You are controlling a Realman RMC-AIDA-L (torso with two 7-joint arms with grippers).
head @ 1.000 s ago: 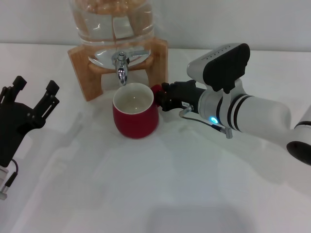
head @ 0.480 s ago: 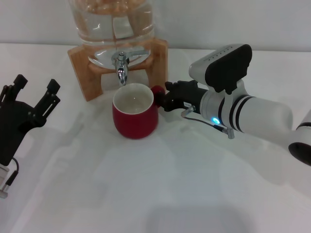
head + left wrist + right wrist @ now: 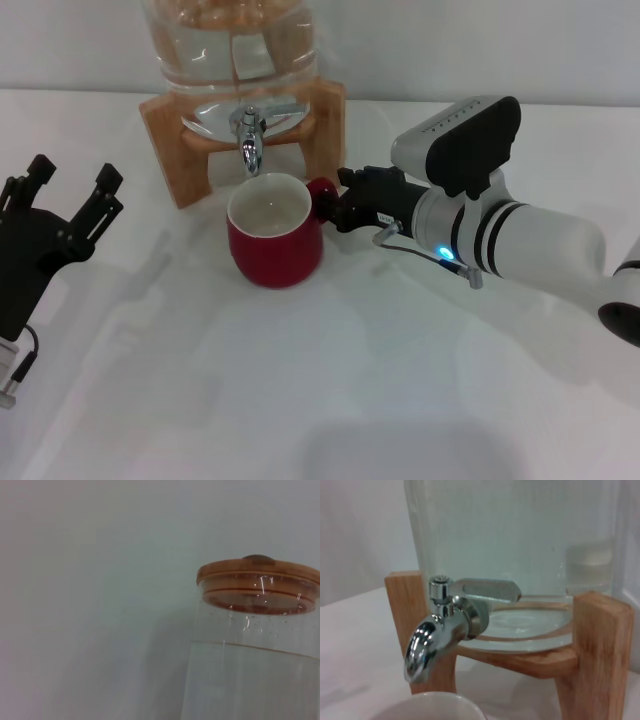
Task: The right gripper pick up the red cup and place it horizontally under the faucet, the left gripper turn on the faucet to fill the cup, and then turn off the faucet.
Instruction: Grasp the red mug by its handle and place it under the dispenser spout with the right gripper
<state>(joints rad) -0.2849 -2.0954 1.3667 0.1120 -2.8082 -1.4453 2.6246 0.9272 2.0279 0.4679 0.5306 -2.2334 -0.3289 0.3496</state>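
Black-fingered, the left gripper (image 3: 68, 192) rests near the table's left edge, spread wide and empty. The right gripper (image 3: 345, 205) reaches in level, opening at the red cup's (image 3: 272, 242) handle; cup upright beneath the faucet (image 3: 249, 140).

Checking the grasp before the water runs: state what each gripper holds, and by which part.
The right gripper is letting go of the red cup's handle. The left gripper holds nothing, open off to the left.

White table (image 3: 300, 400), pale wall (image 3: 480, 45)
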